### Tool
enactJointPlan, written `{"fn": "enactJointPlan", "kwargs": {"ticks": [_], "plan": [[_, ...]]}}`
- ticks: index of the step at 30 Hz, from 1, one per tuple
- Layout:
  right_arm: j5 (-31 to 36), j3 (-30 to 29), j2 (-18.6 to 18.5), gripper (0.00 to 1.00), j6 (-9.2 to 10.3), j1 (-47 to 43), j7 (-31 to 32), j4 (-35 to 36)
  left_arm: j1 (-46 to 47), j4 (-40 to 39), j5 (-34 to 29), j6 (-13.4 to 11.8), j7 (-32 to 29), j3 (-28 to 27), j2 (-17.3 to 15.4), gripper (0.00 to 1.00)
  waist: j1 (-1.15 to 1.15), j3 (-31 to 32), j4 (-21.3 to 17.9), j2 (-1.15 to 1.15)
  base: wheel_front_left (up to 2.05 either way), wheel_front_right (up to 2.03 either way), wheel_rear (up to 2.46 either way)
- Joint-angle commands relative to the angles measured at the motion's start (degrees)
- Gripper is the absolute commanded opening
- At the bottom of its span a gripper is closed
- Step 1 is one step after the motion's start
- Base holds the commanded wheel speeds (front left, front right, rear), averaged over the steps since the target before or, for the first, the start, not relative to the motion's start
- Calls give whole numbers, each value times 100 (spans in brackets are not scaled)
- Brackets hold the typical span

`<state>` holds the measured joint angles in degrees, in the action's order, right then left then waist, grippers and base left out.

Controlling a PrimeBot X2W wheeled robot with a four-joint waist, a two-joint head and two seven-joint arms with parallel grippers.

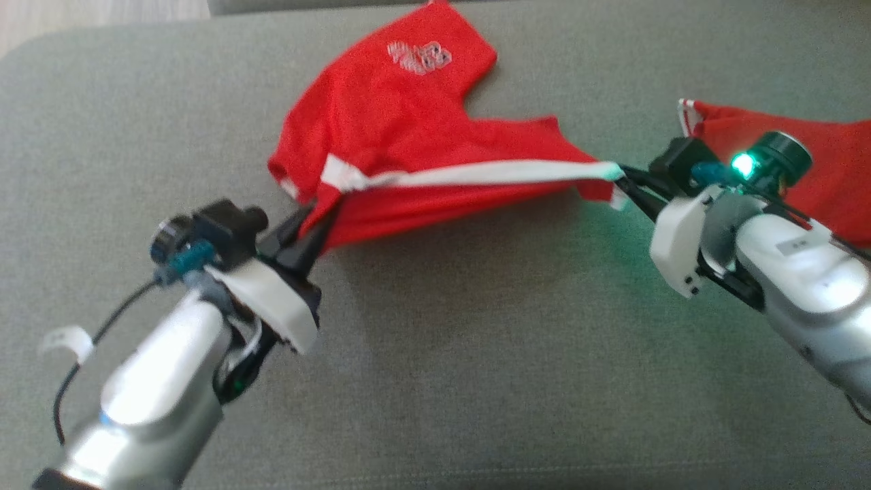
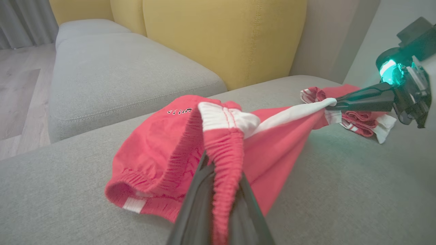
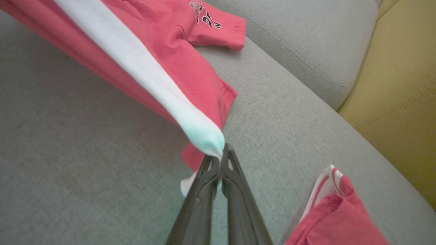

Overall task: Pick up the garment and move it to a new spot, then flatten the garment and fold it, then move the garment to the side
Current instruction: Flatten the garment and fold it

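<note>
Left arm (image 1: 156,381) — pale metal forearm, white plastic wrist shell, thin black cable. I read the left jaws as clamped tight on the garment (image 1: 401,129) at its ribbed elastic waistband (image 2: 224,163).

Right arm (image 1: 796,265): same build, with a green lamp (image 1: 743,165) lit at the wrist. The right jaws are pinched together on the end of the white stripe (image 1: 490,175).

Garment: soft red knit shorts with one white side stripe and a pale printed logo (image 1: 418,56) on a leg. It sits mid-seat on the sofa, its near edge lifted and pulled taut between the two pairs of jaws. The long axis runs left to right across my head view, and the logo leg points away from me, lying flat.

Sofa seat (image 1: 476,354): grey woven cloth with rounded edges.

Back cushion (image 2: 221,37): yellow, with a stitched seam.

Second garment (image 1: 823,177) — red and white, folded, just beyond the right wrist.
</note>
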<state>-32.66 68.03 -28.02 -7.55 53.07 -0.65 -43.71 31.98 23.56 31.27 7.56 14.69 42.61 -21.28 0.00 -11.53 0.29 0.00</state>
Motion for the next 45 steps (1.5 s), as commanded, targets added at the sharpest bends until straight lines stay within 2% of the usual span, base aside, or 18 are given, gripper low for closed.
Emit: {"fn": "enactJointPlan", "kwargs": {"ticks": [1,7,15,16,17,23,27,31,37,45], "plan": [[-136,55,-254,0,6,-97,63,176,72,-191,-48,-8,30,-198,-234,0,0,145,-13,0,0,0,0],[-531,447,-944,0,6,-300,514,1046,-414,-466,-148,-8,30,-173,-177,0,0,435,-49,0,0,0,0],[-882,528,-1984,0,6,-746,1422,2478,-1199,-881,-219,-8,30,-138,-75,0,0,840,-89,0,0,0,0],[-999,529,-2238,0,6,-889,1642,2839,-1404,-1013,-231,-8,30,-131,-45,0,0,942,-95,0,0,0,0],[-999,529,-2238,0,6,-889,1642,2839,-1404,-1013,-231,-8,30,-131,-45,0,0,942,-95,0,0,0,0],[-1345,531,-2946,0,6,-1237,2231,3742,-2000,-1399,-219,-49,30,-53,22,0,0,1176,-116,0,0,0,0],[-1423,531,-3289,0,6,-1309,2504,4168,-2202,-1641,-203,-88,0,30,-13,0,0,1181,-120,0,0,0,0],[-1392,531,-3411,0,6,-1108,2559,4348,-2210,-1763,-189,-190,-10,-18,8,0,0,1163,-72,0,0,0,0],[-1121,532,-3314,0,6,-691,2527,4443,-2093,-1880,-184,-339,9,-199,144,0,0,1040,133,0,0,0,0],[-540,532,-3156,0,6,-186,2584,4498,-1843,-1872,-230,-330,25,-343,404,0,0,745,602,0,0,0,0]]}}
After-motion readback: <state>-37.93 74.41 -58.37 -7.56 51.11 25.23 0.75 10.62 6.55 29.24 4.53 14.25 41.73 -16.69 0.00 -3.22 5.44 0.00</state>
